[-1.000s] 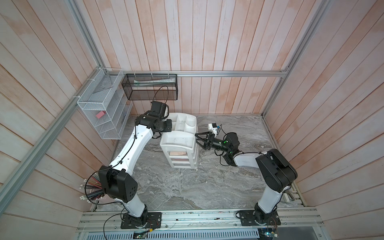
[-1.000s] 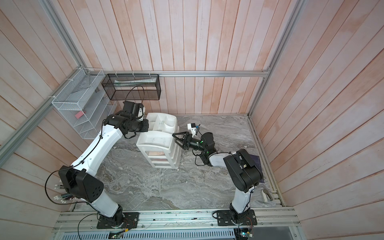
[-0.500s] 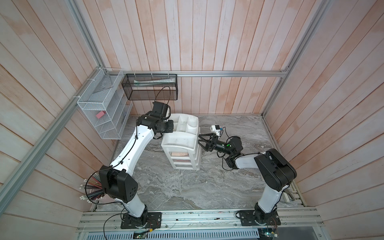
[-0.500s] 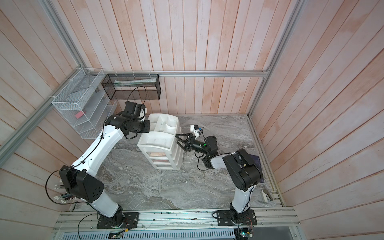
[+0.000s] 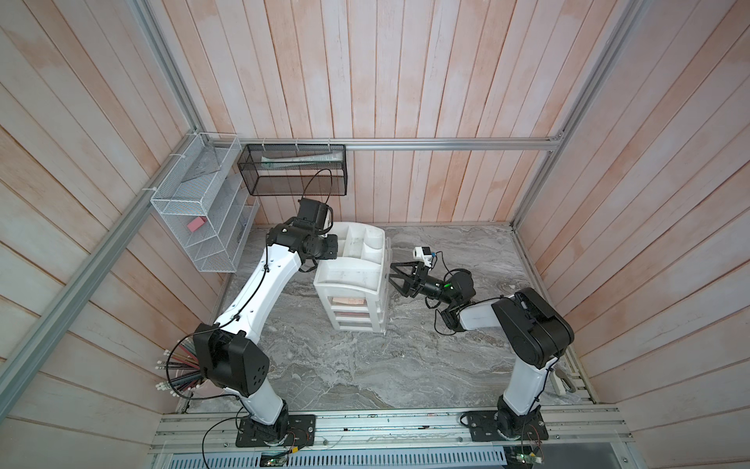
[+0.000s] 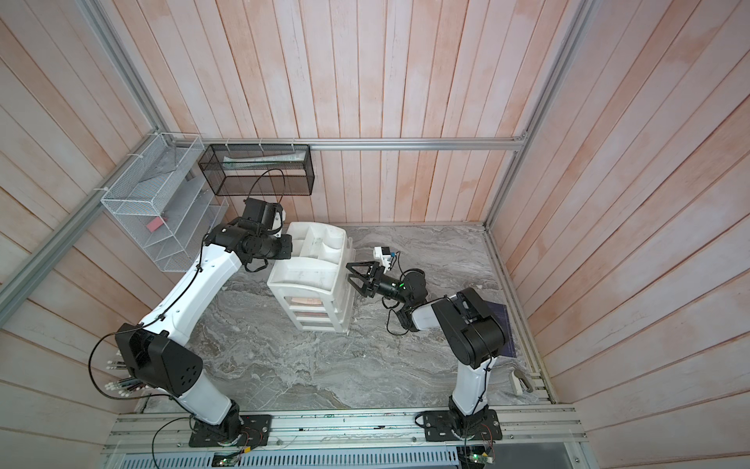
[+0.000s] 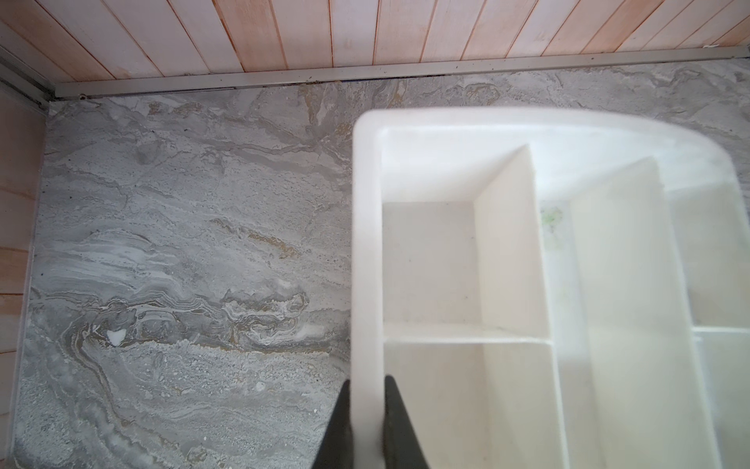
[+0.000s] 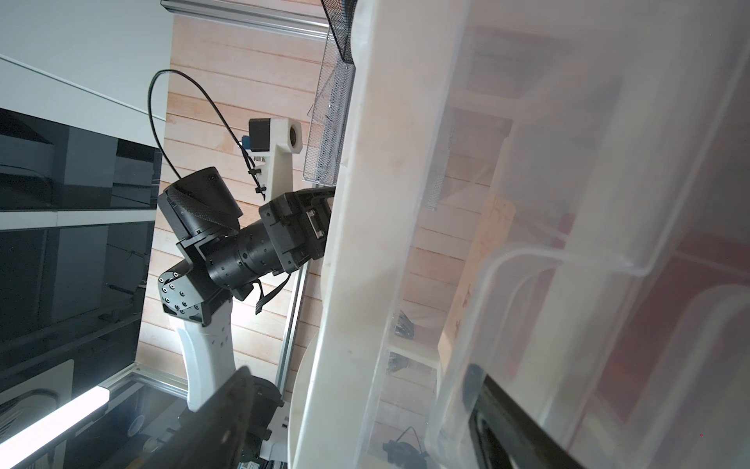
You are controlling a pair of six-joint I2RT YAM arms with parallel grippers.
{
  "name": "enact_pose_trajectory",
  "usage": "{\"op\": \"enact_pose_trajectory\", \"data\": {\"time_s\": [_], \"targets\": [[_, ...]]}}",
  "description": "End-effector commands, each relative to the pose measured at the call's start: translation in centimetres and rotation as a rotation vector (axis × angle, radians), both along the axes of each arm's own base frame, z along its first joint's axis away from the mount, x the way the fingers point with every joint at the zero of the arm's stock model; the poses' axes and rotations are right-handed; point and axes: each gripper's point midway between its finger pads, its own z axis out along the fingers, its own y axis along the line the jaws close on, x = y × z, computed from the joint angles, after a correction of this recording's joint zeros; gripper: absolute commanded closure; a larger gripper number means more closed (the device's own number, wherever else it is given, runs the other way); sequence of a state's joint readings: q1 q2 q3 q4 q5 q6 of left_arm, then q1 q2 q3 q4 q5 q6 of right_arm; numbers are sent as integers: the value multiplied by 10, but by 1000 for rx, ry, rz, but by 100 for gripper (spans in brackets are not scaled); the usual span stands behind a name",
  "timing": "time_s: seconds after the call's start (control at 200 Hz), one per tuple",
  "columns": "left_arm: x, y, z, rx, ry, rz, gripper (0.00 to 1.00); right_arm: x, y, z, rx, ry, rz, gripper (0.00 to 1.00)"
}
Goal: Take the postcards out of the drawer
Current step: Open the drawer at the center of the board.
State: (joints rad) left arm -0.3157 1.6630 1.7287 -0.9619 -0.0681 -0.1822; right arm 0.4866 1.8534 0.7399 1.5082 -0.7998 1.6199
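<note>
Left wrist view: steadying the white drawer box before opening a drawer.
Pinching the box rim with the shut left end effector; holding the right end effector wide open, empty, beside it; seeing postcards inside the clear drawers; probably needing to pull one drawer out next.

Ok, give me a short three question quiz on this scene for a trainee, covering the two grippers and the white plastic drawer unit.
1. True or false: the left gripper is clamped on the rim of the white plastic drawer unit.
2. The right gripper is: A) shut and empty, B) open beside the unit, C) out of view.
3. What colour is the card seen in the top drawer?
Key: 1 true; 2 B; 3 pale beige.
</note>
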Motion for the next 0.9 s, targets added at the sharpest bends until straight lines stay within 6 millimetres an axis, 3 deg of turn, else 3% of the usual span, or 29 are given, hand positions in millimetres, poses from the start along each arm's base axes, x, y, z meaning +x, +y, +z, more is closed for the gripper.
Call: {"op": "enact_pose_trajectory", "data": {"time_s": [0.0,0.285,0.495,0.725,0.895], "targets": [[3,23,13,106,-49,48,100,-19,-18,52,106,-250,-6,20],[5,22,27,93,-90,40,100,-15,-16,26,-64,-216,-15,21],[7,20,34,74,-117,46,100,1,-11,2,-259,-211,-46,28],[13,16,40,37,-149,56,100,16,-9,-4,-379,-217,-55,32],[17,17,44,12,-167,78,100,30,-6,-2,-384,-201,-23,40]]}}
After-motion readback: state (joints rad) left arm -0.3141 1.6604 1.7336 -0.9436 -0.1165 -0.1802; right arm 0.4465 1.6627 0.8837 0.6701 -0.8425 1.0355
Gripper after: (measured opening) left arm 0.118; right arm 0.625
